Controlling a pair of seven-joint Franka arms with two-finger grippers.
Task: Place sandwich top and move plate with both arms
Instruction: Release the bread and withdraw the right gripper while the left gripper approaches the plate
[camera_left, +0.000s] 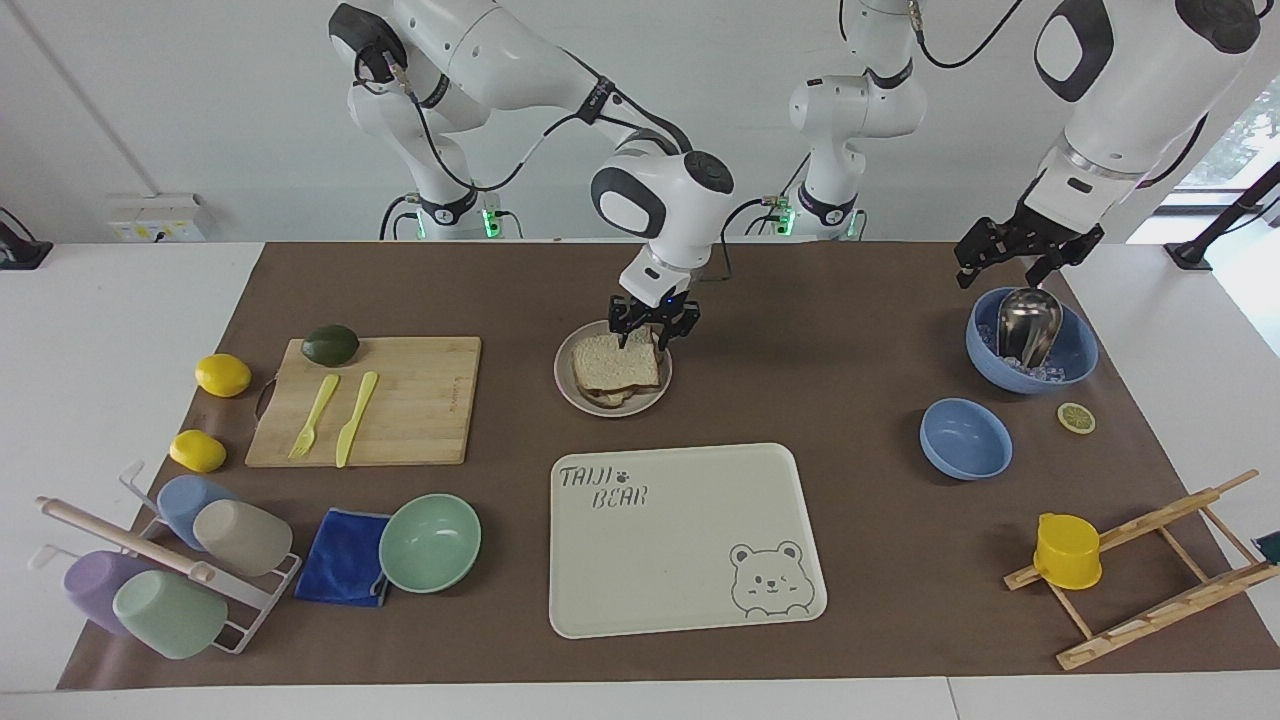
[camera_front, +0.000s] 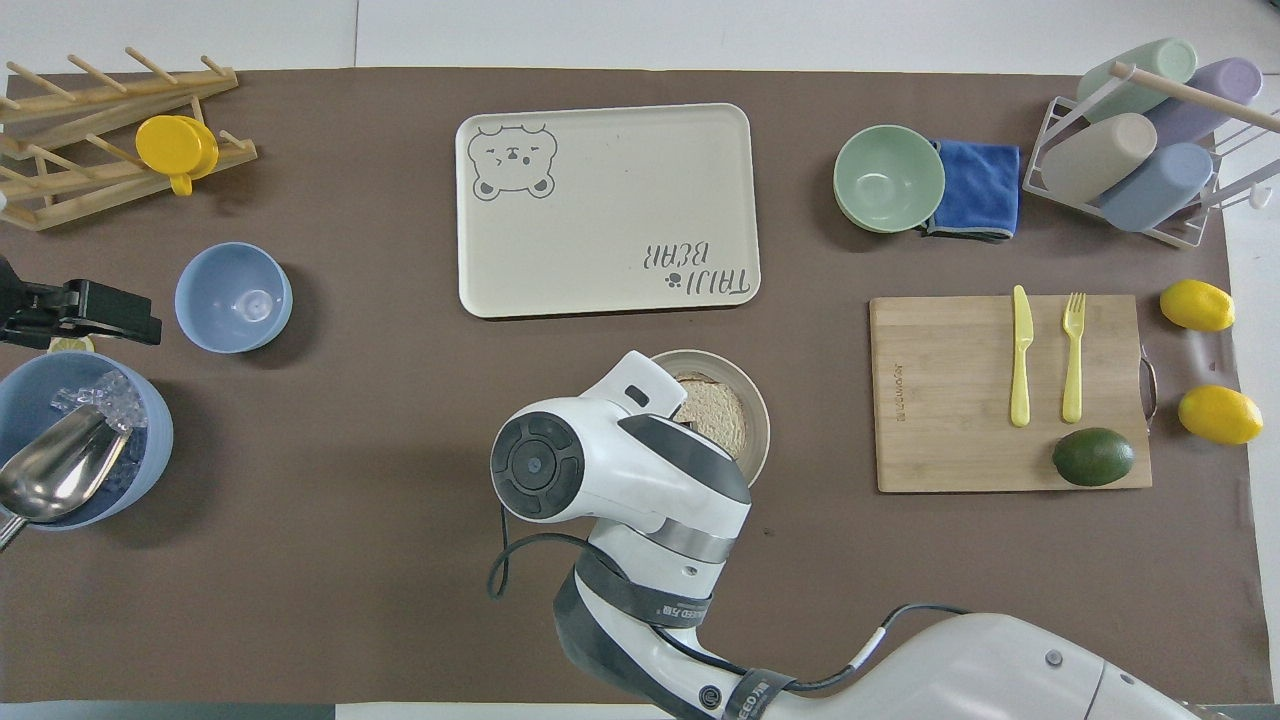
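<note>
The sandwich top (camera_left: 612, 362) lies flat on the stacked sandwich on the round beige plate (camera_left: 565, 385), between the robots and the cream tray. My right gripper (camera_left: 644, 340) is open just above the edge of the slice nearest the robots and holds nothing. In the overhead view the right arm's wrist covers that gripper and part of the plate (camera_front: 762, 420); the bread slice (camera_front: 718, 412) shows beside it. My left gripper (camera_left: 1012, 265) waits open and empty in the air above the blue bowl with the scoop; it also shows in the overhead view (camera_front: 120, 318).
The cream bear tray (camera_left: 685, 540) lies farther from the robots than the plate. A cutting board (camera_left: 410, 400) with fork, knife and avocado is toward the right arm's end. A blue bowl with ice and scoop (camera_left: 1030, 340) and a small blue bowl (camera_left: 965, 437) are toward the left arm's end.
</note>
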